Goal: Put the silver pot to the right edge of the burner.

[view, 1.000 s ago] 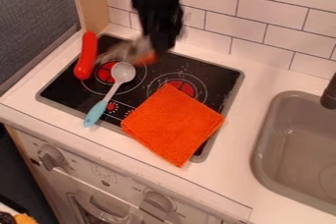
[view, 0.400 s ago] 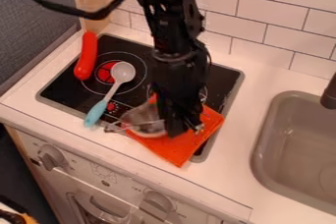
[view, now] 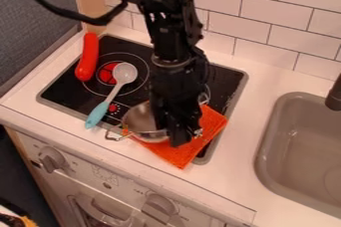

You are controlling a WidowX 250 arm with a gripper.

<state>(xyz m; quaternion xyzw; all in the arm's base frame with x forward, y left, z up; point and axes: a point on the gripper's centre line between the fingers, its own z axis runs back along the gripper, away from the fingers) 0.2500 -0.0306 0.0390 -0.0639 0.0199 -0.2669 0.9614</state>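
The black gripper points down over the front right part of the stove, shut on the right side of the silver pot. The arm hides much of the pot's right part. The pot sits on or just above the left part of the orange cloth; I cannot tell whether they touch. Its wire handle sticks out to the front left. The black stove top has a red burner at the left, and the arm covers most of the right burner.
A spoon with a pale bowl and blue handle lies left of the pot. A red sausage-shaped toy rests at the stove's left edge. The grey sink is at the right, the tiled wall behind.
The gripper and pot have come from the back of the stove to the front right, over the cloth. Since the middle frame they have shifted only slightly.
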